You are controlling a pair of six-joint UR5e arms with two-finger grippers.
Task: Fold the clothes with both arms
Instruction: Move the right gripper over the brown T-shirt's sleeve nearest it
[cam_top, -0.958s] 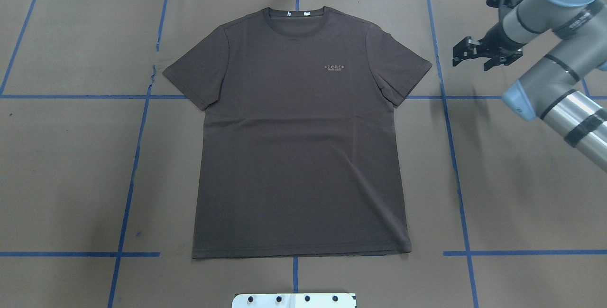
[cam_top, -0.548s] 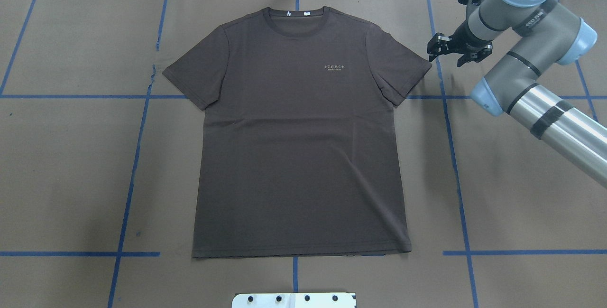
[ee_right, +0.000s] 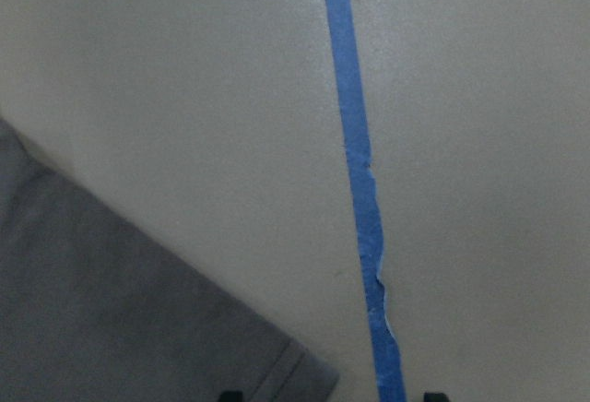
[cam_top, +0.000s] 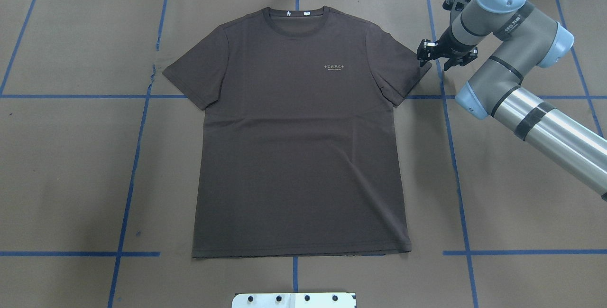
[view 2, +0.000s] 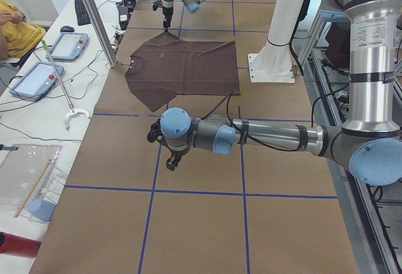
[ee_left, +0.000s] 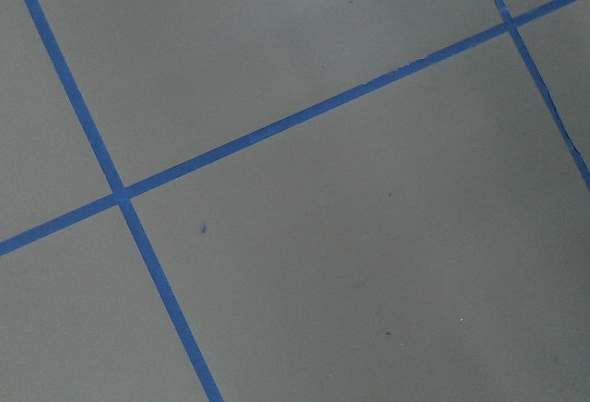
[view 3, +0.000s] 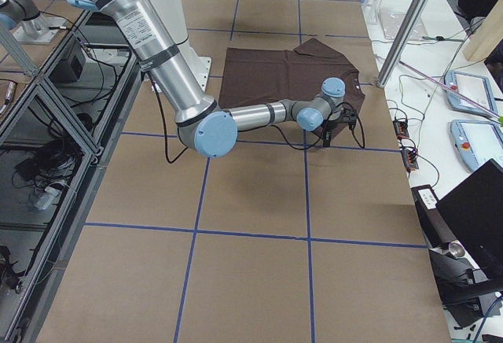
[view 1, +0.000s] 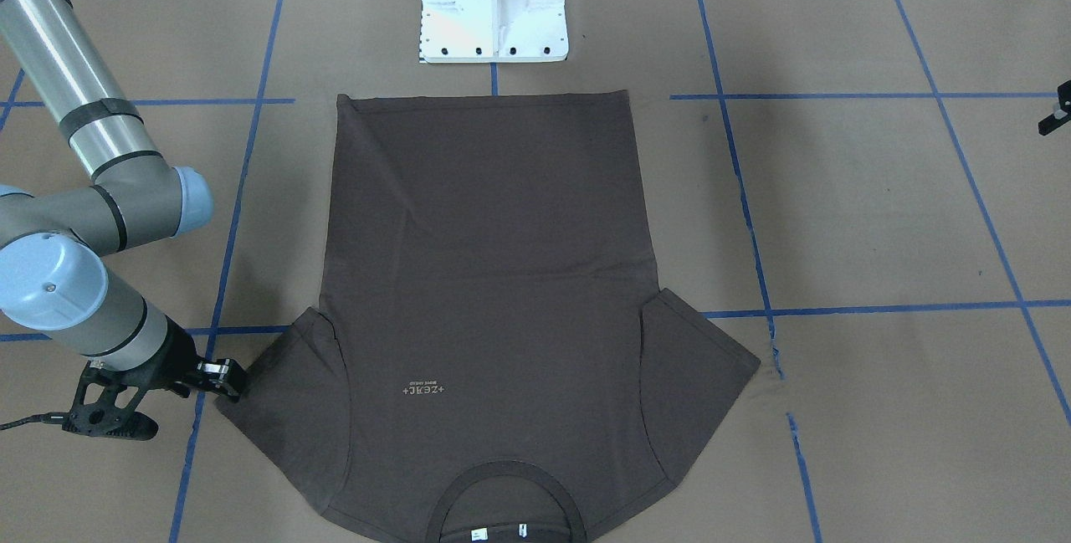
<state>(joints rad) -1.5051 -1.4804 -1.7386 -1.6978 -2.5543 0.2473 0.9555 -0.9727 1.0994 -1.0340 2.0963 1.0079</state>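
Note:
The clothes are one dark brown T-shirt [cam_top: 298,132], spread flat and face up mid-table, collar at the far edge. It also shows in the front view [view 1: 485,258]. My right gripper [cam_top: 434,60] is closing at the tip of the right sleeve [cam_top: 403,68]. Its wrist view has the sleeve corner [ee_right: 120,310] reaching the gap between the two fingertips at the bottom edge, nothing pinched. My left gripper [view 2: 171,158] hovers over bare paper well off the shirt's left side. It is wide open.
A white base block [cam_top: 294,300] sits at the near edge, centred. Blue tape lines [ee_right: 355,144] grid the brown paper. A side bench holds tablets [view 2: 38,76], with a person in yellow [view 2: 12,29] beside it. A metal post [view 2: 94,16] stands near the collar side.
My right arm has moved a little left, bringing its now closing gripper from just right of the shirt to the right sleeve tip. The shirt has not moved.

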